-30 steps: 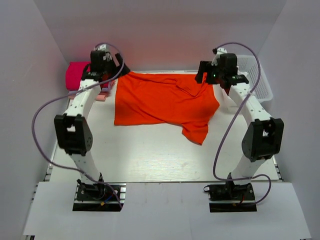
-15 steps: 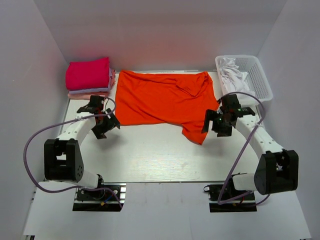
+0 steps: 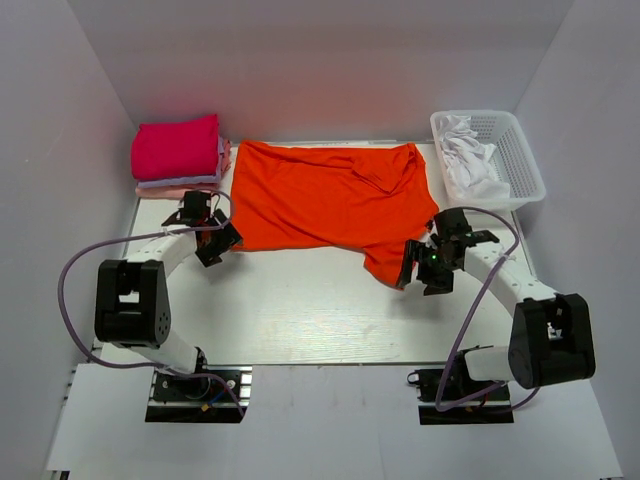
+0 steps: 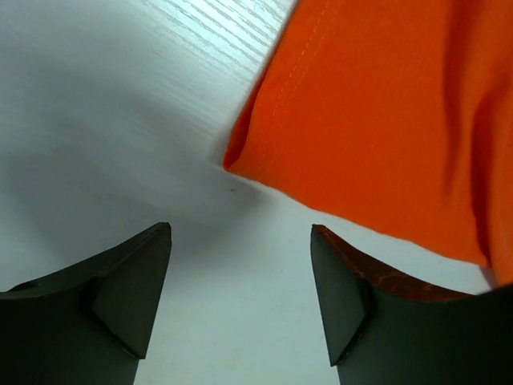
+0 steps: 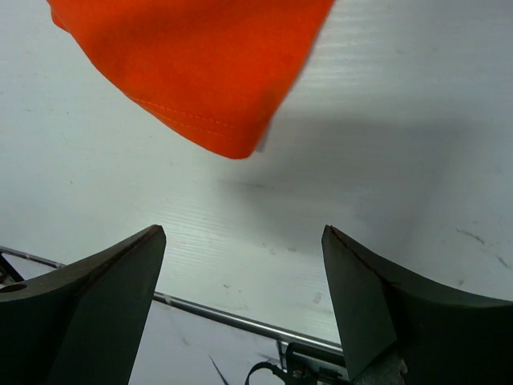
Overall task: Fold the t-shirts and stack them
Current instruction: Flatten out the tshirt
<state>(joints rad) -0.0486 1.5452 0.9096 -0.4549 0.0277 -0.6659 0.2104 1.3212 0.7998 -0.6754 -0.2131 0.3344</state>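
The orange-red t-shirt [image 3: 325, 205] lies spread on the white table at the back centre, one sleeve hanging toward the front right. My left gripper [image 3: 222, 243] is open and empty just off the shirt's front-left corner [image 4: 240, 156]. My right gripper [image 3: 412, 270] is open and empty beside the sleeve's tip [image 5: 232, 140]. A folded stack sits at the back left: magenta-pink shirt [image 3: 176, 147] on top, a pale lavender one [image 3: 185, 181] and a light pink one [image 3: 170, 190] beneath.
A white plastic basket [image 3: 520, 160] with white cloth [image 3: 465, 150] in it stands at the back right. White walls close in the table on three sides. The table's front edge with a metal rail [image 5: 240, 321] shows in the right wrist view.
Both arms swung down from the shirt's back corners to its front edge. In the last half second the left gripper moved closer to the front-left corner and the right gripper moved to the sleeve tip.
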